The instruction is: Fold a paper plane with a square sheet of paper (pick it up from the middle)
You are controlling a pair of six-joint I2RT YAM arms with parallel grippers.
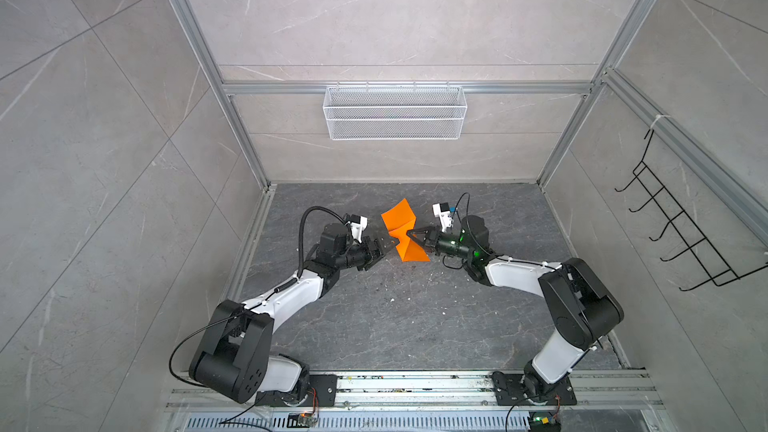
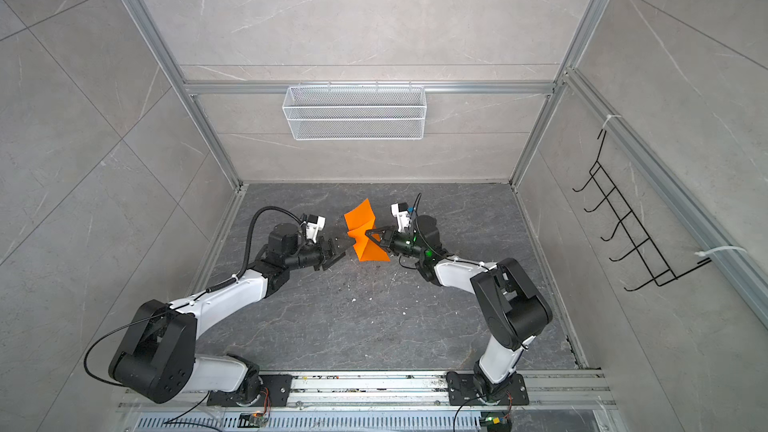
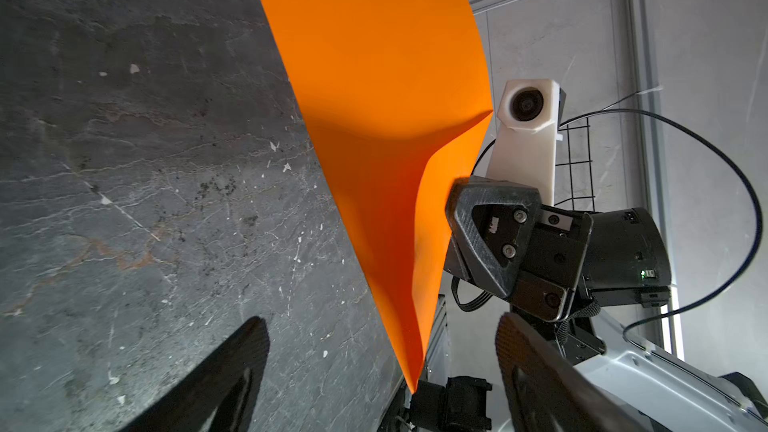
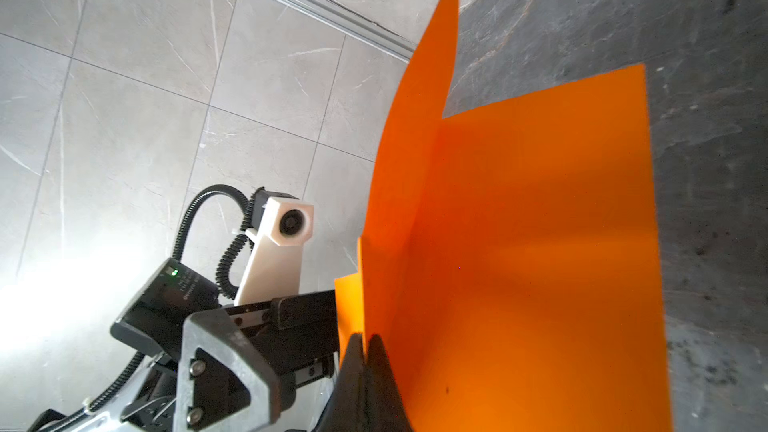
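While right jaws pinch its middle, sheet runs near-to-far, on edge; left jaws spread.

The square sheet of paper stands mid-frame between left hand and right hand; the desk below is open.

Both top views are looking down from overhead, sharing the whole table. The left wrist camera and right wrist camera are facing each other closely across the square sheet of paper.
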